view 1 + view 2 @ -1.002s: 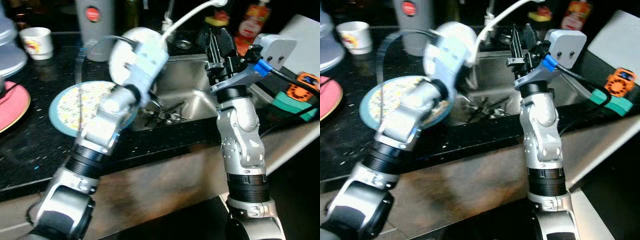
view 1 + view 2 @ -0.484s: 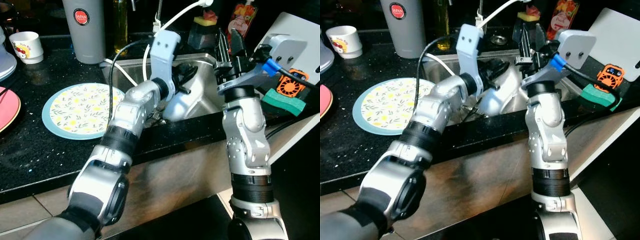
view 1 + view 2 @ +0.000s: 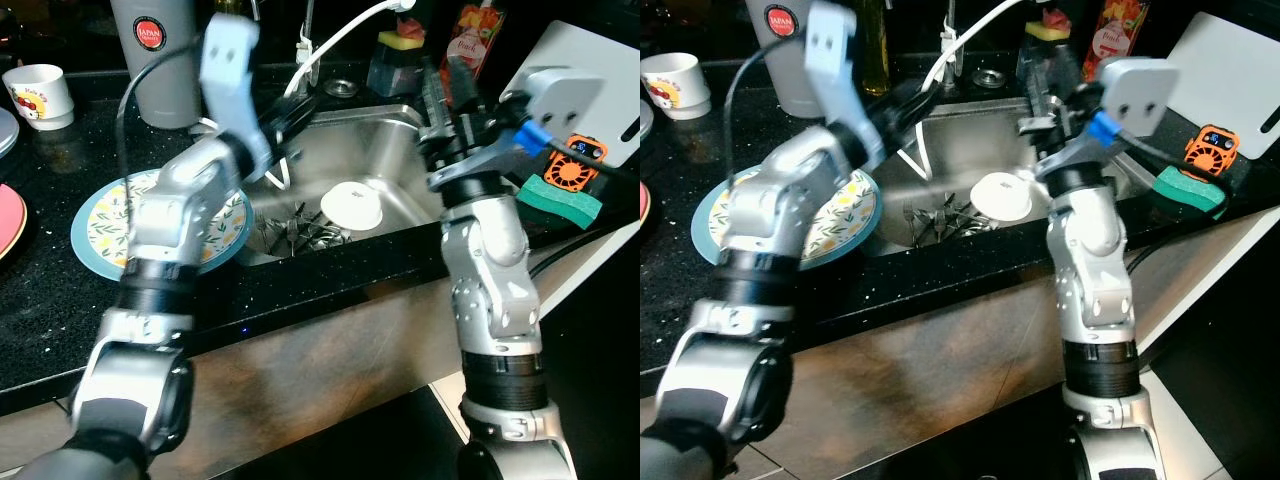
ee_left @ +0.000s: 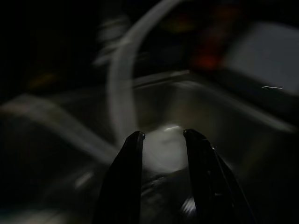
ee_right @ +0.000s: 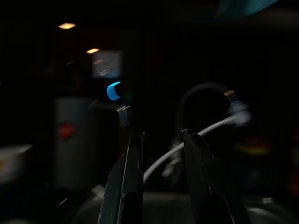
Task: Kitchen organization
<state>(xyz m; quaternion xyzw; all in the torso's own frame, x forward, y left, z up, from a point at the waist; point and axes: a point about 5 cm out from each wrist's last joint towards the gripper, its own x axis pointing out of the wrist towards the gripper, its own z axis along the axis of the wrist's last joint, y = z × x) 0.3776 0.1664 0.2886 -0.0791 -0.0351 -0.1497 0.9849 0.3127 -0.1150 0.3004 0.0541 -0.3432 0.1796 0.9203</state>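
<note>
A white bowl [image 3: 352,205] lies upside down on the floor of the steel sink [image 3: 400,150], beside a heap of cutlery [image 3: 295,232]. My left gripper [image 3: 290,112] hangs open and empty over the sink's left rim, above and to the left of the bowl. In the left wrist view the bowl [image 4: 163,151] shows pale between the spread fingers [image 4: 128,186]. A floral plate with a blue rim [image 3: 95,218] rests on the black counter, partly hidden by my left forearm. My right gripper [image 3: 445,80] points upward at the sink's right side, open with nothing in it.
A grey tumbler [image 3: 150,50] and a white cup [image 3: 40,90] stand at the back left, with a pink plate [image 3: 5,215] at the left edge. A white hose [image 3: 345,35] arcs over the sink. A green sponge [image 3: 565,200], an orange gadget [image 3: 578,165] and a white board [image 3: 590,55] lie to the right.
My left gripper carried the white bowl down into the sink, let it go and drew back up to the left. The camera has shifted too.
</note>
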